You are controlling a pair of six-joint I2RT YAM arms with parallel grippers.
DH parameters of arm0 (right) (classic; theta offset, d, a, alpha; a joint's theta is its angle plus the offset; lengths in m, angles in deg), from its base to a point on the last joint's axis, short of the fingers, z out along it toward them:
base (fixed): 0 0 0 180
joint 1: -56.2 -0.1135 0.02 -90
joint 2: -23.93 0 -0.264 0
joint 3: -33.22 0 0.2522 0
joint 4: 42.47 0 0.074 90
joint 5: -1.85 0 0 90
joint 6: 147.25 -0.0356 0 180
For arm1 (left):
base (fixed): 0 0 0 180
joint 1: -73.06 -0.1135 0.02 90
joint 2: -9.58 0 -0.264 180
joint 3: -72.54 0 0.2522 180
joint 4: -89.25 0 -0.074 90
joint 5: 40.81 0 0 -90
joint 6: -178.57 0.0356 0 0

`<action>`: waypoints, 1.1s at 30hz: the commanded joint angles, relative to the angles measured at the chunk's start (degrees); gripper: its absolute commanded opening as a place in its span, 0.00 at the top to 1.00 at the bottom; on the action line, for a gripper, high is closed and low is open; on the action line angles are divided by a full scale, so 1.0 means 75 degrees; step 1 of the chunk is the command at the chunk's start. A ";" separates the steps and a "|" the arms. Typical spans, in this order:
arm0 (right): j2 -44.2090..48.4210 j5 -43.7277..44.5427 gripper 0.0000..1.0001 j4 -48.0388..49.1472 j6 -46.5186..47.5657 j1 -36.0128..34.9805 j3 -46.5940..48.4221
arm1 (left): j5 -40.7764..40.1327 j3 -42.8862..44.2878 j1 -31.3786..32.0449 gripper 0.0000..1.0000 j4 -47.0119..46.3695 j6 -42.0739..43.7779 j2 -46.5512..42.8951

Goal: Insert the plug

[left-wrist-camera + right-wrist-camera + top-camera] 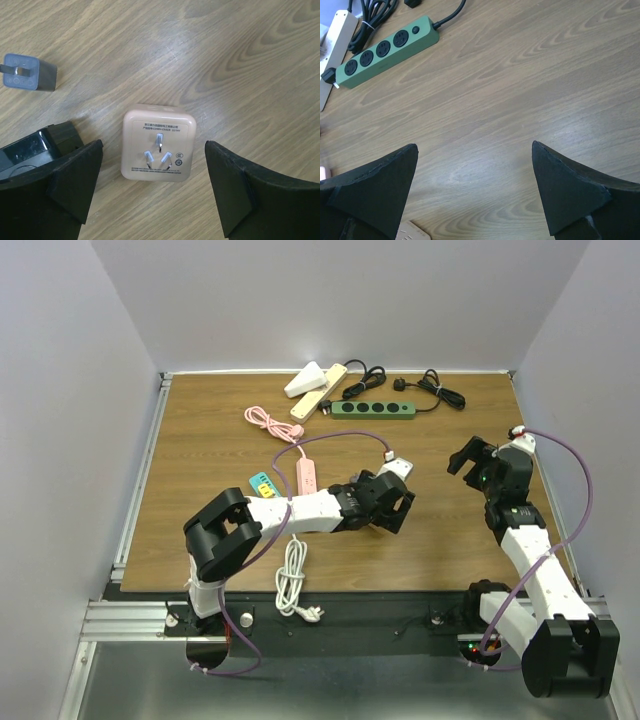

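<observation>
Left end effector (152,165) hangs released astride the beige plug (157,142), which lies prongs-up on the wooden desk (250,60). Right end effector (475,160), also released, hovers off to the plug's right.

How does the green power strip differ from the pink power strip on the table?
The green power strip lies crosswise at the far side; the pink power strip lies lengthwise near the middle. The green one looks longer than the pink one. The green one has a black cord, the pink one a pink cord. Both lie flat on the table.
</observation>
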 commanded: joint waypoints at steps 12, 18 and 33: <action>0.0287 -0.0674 0.00 -0.0071 0.0143 -0.0047 0.0462 | 0.0650 -0.0271 -0.0020 0.28 -0.0398 0.0212 0.0149; 0.0240 -0.0674 0.00 -0.0130 0.0166 -0.0047 0.0485 | 0.0697 -0.0283 -0.0055 0.27 -0.0492 0.0270 0.0301; -0.0357 -0.4244 0.00 -0.0142 0.0494 -0.0047 0.1878 | 0.3248 -0.2412 -0.2360 1.00 -0.2915 -0.0432 -0.3032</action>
